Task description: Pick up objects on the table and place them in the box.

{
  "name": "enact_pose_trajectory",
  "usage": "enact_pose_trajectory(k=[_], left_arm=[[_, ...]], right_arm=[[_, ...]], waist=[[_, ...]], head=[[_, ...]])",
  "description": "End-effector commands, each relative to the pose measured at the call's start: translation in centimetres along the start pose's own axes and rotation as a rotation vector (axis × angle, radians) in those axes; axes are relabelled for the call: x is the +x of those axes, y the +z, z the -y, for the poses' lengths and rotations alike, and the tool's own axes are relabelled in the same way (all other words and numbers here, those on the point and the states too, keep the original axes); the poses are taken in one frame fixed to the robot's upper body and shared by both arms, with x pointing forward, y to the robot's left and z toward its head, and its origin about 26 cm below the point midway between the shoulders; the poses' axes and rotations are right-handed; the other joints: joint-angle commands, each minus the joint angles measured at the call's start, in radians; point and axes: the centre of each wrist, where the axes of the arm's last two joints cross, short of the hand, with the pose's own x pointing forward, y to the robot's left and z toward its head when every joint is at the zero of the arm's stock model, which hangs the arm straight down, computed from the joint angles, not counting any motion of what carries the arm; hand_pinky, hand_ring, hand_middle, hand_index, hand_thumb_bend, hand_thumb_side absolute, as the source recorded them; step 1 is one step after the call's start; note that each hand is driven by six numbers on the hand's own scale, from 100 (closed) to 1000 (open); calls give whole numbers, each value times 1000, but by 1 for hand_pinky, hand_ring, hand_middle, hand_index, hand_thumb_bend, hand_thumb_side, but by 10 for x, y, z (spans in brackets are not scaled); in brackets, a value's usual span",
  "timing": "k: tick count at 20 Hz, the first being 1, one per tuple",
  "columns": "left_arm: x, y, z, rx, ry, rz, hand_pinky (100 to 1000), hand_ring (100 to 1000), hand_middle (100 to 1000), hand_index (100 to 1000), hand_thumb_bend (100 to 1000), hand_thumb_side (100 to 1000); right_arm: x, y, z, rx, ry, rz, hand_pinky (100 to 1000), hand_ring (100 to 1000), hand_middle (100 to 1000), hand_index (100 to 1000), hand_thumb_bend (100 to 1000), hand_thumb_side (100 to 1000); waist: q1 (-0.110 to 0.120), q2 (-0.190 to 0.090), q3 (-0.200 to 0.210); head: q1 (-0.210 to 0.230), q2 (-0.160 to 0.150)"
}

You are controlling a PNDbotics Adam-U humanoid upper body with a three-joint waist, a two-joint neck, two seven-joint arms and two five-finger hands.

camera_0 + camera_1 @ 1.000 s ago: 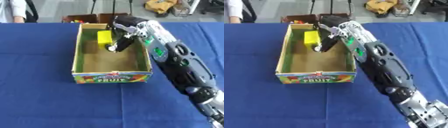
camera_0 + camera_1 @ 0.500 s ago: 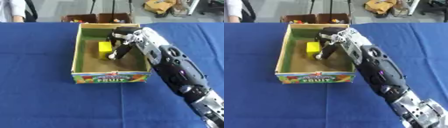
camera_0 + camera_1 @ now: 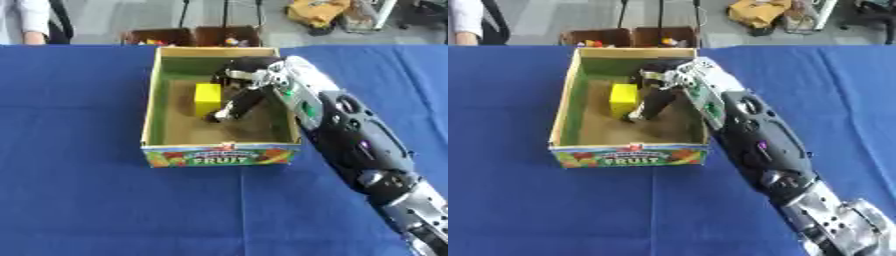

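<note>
A cardboard fruit box [image 3: 220,153] with green inner walls stands on the blue table [image 3: 79,190]. Inside it a yellow block [image 3: 207,99] rests upright on the box floor, left of centre. My right arm comes in from the lower right and reaches over the box's right wall. My right hand [image 3: 242,97] is inside the box, just right of the block. Its fingers [image 3: 647,108] point down and left, fairly straight, alongside the block's right face. No other loose object shows on the cloth. My left hand shows in neither view.
Beyond the table's far edge stand two brown crates [image 3: 194,36] with small coloured things in them. A yellow bag [image 3: 317,11] lies on the floor farther back. A person's sleeve [image 3: 33,20] shows at the top left corner.
The right hand has lowered the yellow block from just above its present spot nearly straight down to the floor. Over the last half second the block has stayed put and the fingers have straightened beside it.
</note>
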Motion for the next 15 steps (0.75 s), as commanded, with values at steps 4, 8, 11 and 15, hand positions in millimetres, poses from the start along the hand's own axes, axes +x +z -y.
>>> enact_pose_trajectory(k=[4,8,11,15], left_arm=[[4,-5,-3,5,-6,23,535,833,851,931,100,1000],[4,-5,-5,8,-13,23,536,833,852,931,100,1000],[4,-5,-6,11,-19,24,536,833,852,931,100,1000],[4,-5,-7,17,-25,25,537,833,852,931,100,1000]], right_arm=[[-7,43,49,-235,77,-45,673,819,765,889,490,660],[-14,72,63,-362,102,-53,667,812,756,880,469,676],[-23,95,65,-443,108,-53,658,802,748,873,460,670],[-31,125,63,-550,94,-50,648,791,740,865,463,666]], waist=[[-1,-18,-11],[5,-20,-21],[8,-20,-29],[17,-19,-39]], head=[[10,-1],[18,-1],[26,-2],[41,-5]])
